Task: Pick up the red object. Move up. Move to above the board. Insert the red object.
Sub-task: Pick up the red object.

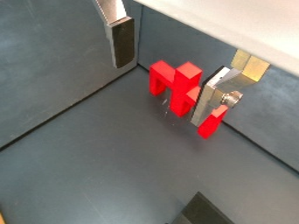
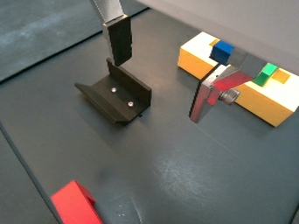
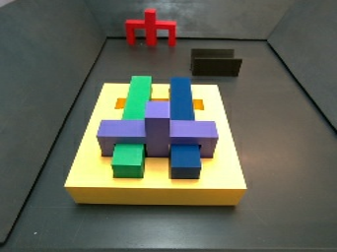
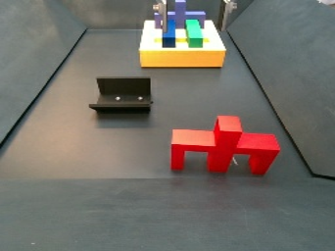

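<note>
Dark floor (image 4: 78,118), walled; fixture (image 4: 123,94) between board (image 3: 93,157) and red object (image 4: 222,144); gripper (image 1: 163,66) released, empty, above

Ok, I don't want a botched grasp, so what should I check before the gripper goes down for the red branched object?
1. Gripper open, nothing between its fingers: ok.
2. Red branched object standing on the floor: ok.
3. Dark L-shaped fixture apart from the red object: ok.
4. Gripper down around the red object: not ok, it hangs well above the floor.
5. Free slot on the yellow board: cannot tell.
</note>
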Controlling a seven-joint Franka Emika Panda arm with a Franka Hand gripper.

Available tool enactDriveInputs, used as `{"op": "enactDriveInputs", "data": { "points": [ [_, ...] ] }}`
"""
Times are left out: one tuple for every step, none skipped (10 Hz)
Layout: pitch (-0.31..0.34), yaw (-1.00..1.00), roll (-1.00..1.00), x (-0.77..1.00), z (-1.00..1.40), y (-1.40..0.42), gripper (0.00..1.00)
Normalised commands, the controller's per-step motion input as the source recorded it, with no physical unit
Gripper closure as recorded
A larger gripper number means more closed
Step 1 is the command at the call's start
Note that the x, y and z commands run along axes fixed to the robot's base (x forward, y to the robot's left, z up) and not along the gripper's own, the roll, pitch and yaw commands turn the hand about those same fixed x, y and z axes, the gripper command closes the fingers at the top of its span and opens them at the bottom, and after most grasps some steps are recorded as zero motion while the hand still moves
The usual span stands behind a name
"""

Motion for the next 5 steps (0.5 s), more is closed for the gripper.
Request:
{"op": "enactDriveInputs", "data": {
  "points": [
    [0.000, 0.00, 0.00, 0.00, 0.00, 0.02, 0.00],
    [0.000, -0.04, 0.00, -0.14, 0.00, 0.17, 0.00],
    [0.014, -0.13, 0.01, -0.11, -0.01, 0.28, 0.00],
    [0.019, -0.20, 0.00, -0.11, 0.00, 0.45, 0.00],
    [0.006, -0.21, 0.00, -0.05, -0.04, 0.60, 0.00]
  ]
}}
